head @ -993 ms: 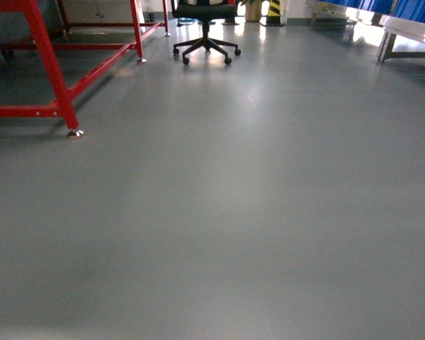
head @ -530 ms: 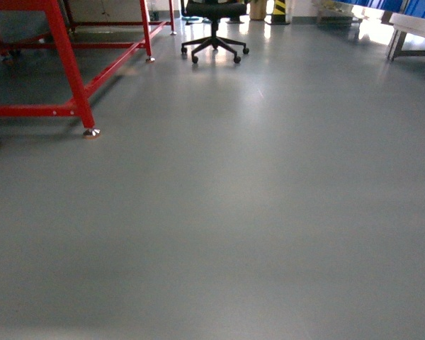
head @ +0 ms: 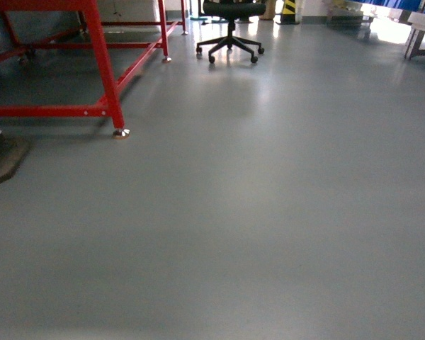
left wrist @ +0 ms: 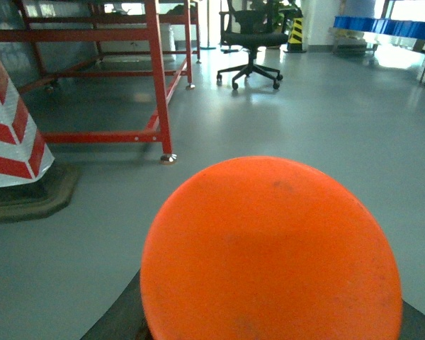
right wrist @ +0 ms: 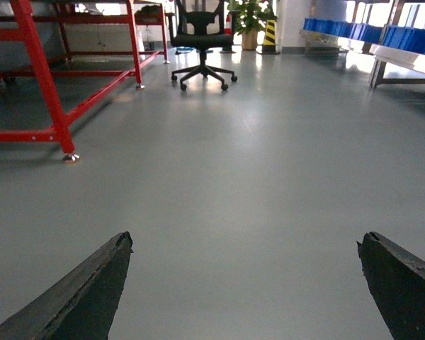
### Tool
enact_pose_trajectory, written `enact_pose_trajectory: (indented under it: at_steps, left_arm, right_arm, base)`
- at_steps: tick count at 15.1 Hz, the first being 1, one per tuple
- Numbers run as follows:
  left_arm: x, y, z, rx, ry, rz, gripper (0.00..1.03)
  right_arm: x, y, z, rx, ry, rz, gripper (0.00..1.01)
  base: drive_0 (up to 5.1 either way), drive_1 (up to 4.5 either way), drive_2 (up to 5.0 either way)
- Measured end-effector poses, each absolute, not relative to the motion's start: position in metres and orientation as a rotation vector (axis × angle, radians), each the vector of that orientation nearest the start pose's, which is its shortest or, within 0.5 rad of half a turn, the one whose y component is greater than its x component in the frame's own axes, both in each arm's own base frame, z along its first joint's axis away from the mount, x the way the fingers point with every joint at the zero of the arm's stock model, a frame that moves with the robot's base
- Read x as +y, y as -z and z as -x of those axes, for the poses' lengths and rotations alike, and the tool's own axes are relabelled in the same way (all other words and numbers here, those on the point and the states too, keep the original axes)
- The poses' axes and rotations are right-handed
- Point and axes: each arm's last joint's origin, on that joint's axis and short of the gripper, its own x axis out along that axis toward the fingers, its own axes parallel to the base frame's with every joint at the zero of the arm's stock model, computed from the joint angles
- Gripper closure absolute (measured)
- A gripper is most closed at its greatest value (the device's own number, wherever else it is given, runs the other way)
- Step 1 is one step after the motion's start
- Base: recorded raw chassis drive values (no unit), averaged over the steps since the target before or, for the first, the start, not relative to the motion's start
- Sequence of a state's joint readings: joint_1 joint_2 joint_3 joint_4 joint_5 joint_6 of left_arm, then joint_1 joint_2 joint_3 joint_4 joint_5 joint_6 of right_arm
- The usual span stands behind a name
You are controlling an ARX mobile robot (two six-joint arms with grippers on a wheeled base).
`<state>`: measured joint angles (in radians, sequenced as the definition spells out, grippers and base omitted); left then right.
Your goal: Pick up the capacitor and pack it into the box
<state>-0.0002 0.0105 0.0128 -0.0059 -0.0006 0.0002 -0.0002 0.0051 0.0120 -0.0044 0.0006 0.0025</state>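
Grey floor [head: 269,212] fills nearly all of the head view, glossy, w/ window glare toward the far end. Red steel frame [head: 103,71] stands upper left, its near leg on a small metal foot; same frame shows in both wrist views. Black office chair [head: 231,32] on a five-star castor base sits at the top centre, well apart from the frame. Blue bins [right wrist: 382,32] line a rack far right in the right wrist view, w/ a potted plant [right wrist: 249,18] and a yellow-black striped post [right wrist: 270,32] behind the chair. Red-white striped cone [left wrist: 10,134] on a dark octagonal base stands at the left edge of the left wrist view, near the frame's leg. Capacitor [left wrist: 269,255]: its flat round orange top fills the lower half of the left wrist view, right up against the camera, at the left claw [left wrist: 269,333]; only dark slivers of that claw show at the bottom corners, so can't tell if it's pinching. Right claw [right wrist: 244,283] is spread wide, two dark fingertips [right wrist: 92,290] at the bottom corners w/ bare floor between. No arm shows in the head view.
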Motion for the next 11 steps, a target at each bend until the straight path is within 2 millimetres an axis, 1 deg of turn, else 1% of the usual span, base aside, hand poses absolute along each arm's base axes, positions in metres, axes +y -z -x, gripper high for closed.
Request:
enact_pose_trajectory:
  at_steps: [11]
  left_arm:
    - [0.0000,-0.1663,-0.0976,0.006,0.000,-0.001,0.59]
  right_arm:
    - [0.0000,-0.1668,-0.0973,-0.002,0.000,-0.002,0.03]
  base:
    - [-5.1,2.37,2.4]
